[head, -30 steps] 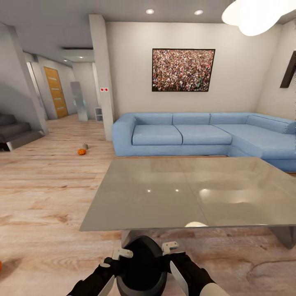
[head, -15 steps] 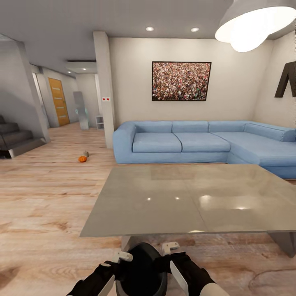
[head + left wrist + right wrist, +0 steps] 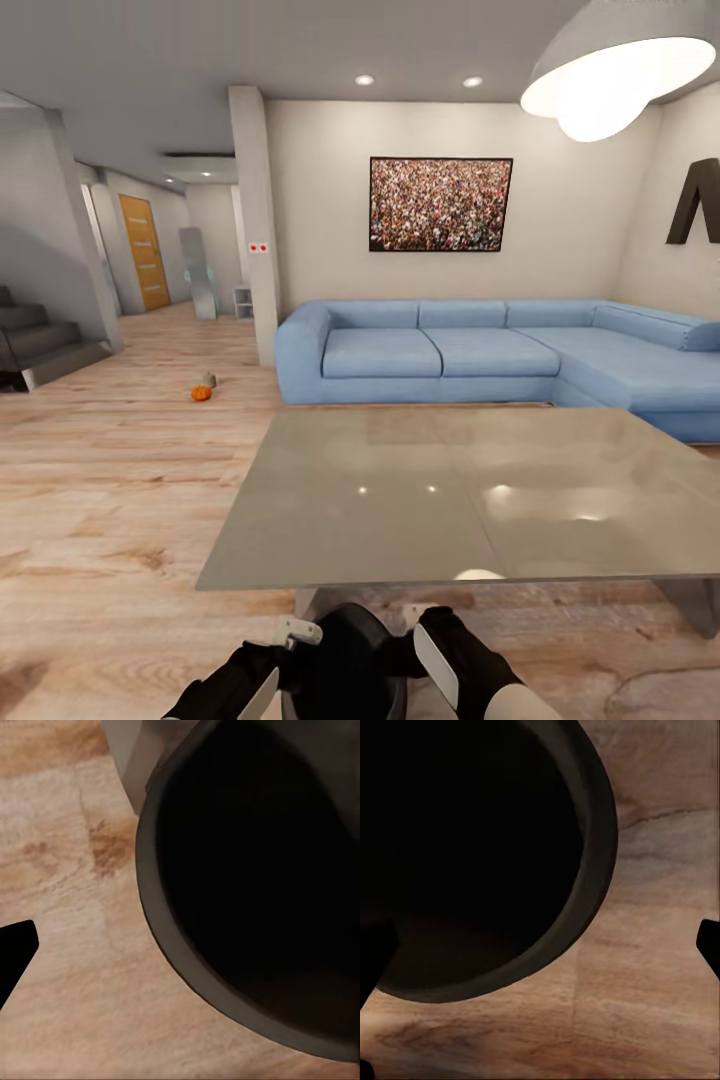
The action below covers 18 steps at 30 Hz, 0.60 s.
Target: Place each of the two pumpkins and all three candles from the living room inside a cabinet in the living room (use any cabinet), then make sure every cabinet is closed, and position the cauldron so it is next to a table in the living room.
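Observation:
The black cauldron (image 3: 345,665) sits low in the head view, just in front of the grey table (image 3: 450,490). My left gripper (image 3: 290,640) is against its left side and my right gripper (image 3: 432,640) against its right side. In the right wrist view the two dark fingertips (image 3: 709,945) stand wide apart beside the cauldron's rim (image 3: 596,847). One left fingertip (image 3: 15,952) shows far out from the rim (image 3: 161,937). A small orange pumpkin (image 3: 201,393) lies on the floor far to the left, with a grey candle (image 3: 208,379) just behind it. The cabinet is out of view.
A blue corner sofa (image 3: 480,350) stands behind the table against the back wall. A white pillar (image 3: 255,220) rises left of the sofa. Stairs (image 3: 40,345) are at the far left, and a hallway with a wooden door (image 3: 144,250) runs behind. A lamp (image 3: 610,70) hangs at the upper right.
The whole picture has shifted downward, so the camera has tilted up. The cauldron stays between the grippers; the right gripper sits slightly lower beside it.

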{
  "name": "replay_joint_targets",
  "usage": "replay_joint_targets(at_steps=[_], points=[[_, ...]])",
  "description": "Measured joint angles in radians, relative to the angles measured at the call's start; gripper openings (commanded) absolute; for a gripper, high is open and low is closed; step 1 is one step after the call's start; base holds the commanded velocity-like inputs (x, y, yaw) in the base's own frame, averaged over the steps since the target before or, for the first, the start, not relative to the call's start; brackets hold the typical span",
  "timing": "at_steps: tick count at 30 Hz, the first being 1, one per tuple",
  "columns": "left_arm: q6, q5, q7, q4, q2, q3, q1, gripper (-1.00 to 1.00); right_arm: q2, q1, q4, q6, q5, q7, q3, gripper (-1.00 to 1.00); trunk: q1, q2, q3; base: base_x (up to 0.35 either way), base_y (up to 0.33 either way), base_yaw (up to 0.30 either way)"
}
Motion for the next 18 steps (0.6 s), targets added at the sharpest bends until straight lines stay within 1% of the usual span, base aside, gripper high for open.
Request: replay_joint_targets(at_steps=[6, 18], points=[[0.006, 0.0, 0.001, -0.001, -0.001, 0.0, 0.0, 1.0, 0.0, -0.001, -0.001, 0.019, -0.023, -0.018, 0.0, 1.0, -0.023, 0.042, 0.019, 0.0, 0.0, 0.0], [0.008, 0.0, 0.002, -0.002, -0.002, 0.0, 0.0, 1.0, 0.0, -0.001, -0.002, 0.022, -0.027, -0.02, 0.004, 1.0, -0.069, 0.126, 0.056, 0.0, 0.0, 0.0]])
